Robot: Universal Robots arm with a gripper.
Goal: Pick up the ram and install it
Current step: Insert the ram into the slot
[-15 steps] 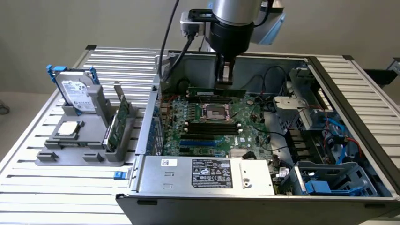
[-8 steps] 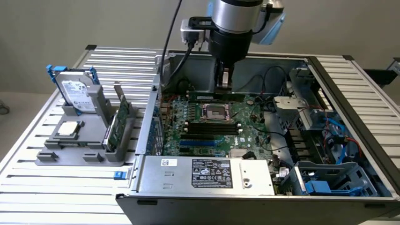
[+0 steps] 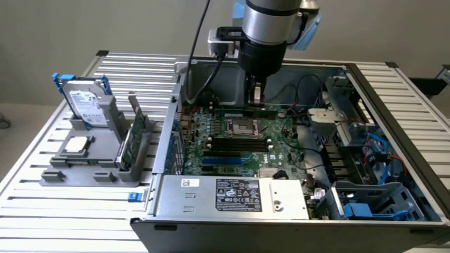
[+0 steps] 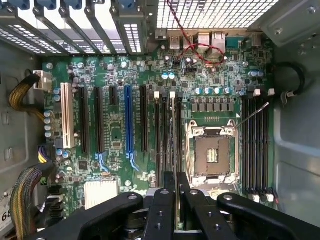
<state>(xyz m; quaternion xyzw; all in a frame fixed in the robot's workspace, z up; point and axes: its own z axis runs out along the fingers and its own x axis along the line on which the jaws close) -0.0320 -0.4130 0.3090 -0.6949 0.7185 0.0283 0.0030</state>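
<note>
My gripper (image 3: 256, 99) reaches down into the open computer case (image 3: 393, 105), well above the motherboard (image 3: 239, 153). In the wrist view the gripper (image 4: 175, 192) is shut on the ram (image 4: 174, 140), a thin green stick seen edge-on between the two black fingers (image 4: 162, 200). The stick runs lengthwise over the black memory slots (image 4: 163, 145) beside the CPU socket (image 4: 210, 150) and looks lined up with one of them. In the exterior view the ram (image 3: 254, 109) hangs below the fingers, well above the board on the near side of the socket (image 3: 243, 126). It does not touch the slot.
A grey holder (image 3: 84, 176) outside the case, at the exterior view's left, carries a silver hard drive with blue rails (image 3: 88, 103), a green expansion card (image 3: 134, 137) and a CPU chip (image 3: 76, 146). The power supply (image 3: 232, 195) sits along the case's near side in the exterior view. Cables and drive cages (image 3: 365, 153) crowd the exterior view's right.
</note>
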